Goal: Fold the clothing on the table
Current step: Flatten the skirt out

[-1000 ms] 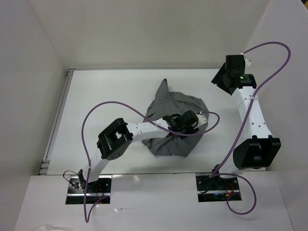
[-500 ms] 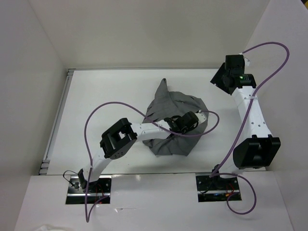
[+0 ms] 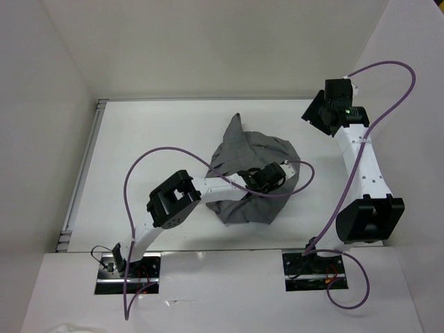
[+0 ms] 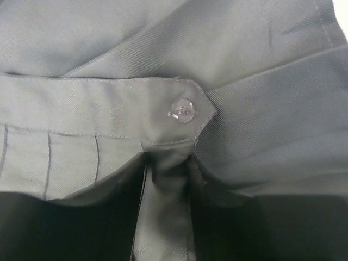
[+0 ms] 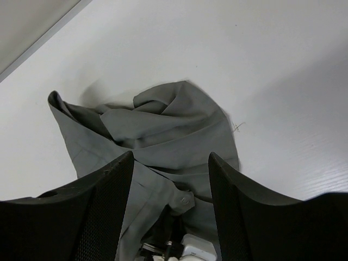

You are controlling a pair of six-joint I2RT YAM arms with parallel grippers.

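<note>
Skirt [image 3: 243, 149] is seen crumpled in a heap near the middle of the white surface [image 3: 159, 132], with one pointed corner turned toward the far edge. The left tool [image 4: 166, 217] is set on the heap's right part, and a narrow gather of grey cloth lies between its closing dark fingers, just below the waistband [image 4: 81, 103] tab and its clear button [image 4: 183, 110]. The right tool [image 5: 171, 157] is held above the far right of the surface, apart from the skirt, its jaws spread wide with nothing gripped.
</note>
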